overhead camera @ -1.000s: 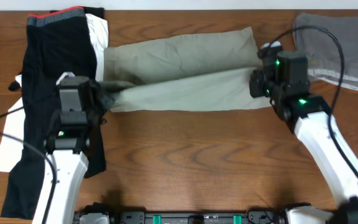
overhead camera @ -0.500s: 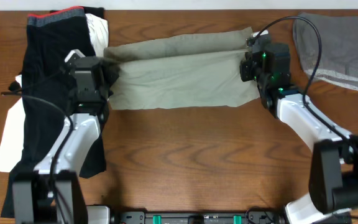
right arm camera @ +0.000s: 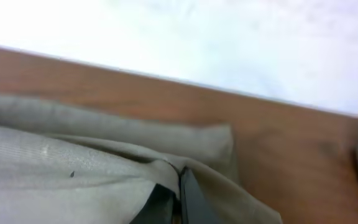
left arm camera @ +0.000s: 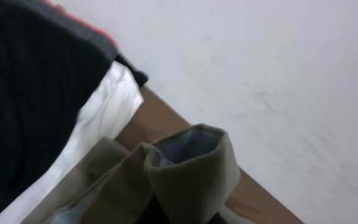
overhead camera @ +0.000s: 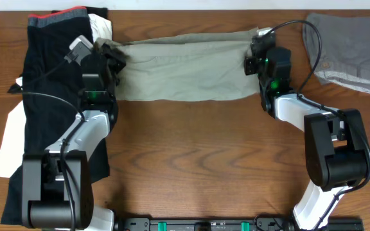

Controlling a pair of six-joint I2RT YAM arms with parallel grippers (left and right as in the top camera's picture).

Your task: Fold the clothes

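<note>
The light khaki shorts (overhead camera: pixel 182 67) lie folded lengthwise across the far middle of the table, one leg over the other. My left gripper (overhead camera: pixel 111 54) is shut on their left end, near the waistband; the left wrist view shows a bunched khaki fold (left arm camera: pixel 191 177) pinched over the jaws. My right gripper (overhead camera: pixel 257 50) is shut on the right end, at the leg hems; the right wrist view shows the dark fingers (right arm camera: pixel 182 199) closed on the khaki cloth (right arm camera: pixel 73 168) near the table's far edge.
A black garment with a red and grey waistband (overhead camera: pixel 53 77) lies at the left over a white cloth (overhead camera: pixel 8 144). A folded grey garment (overhead camera: pixel 349 48) lies at the far right. The white wall (right arm camera: pixel 179 37) borders the table's far edge.
Both grippers have carried the near leg of the shorts away from me to the far edge, laying it over the far leg. The shorts now form one narrower band.
</note>
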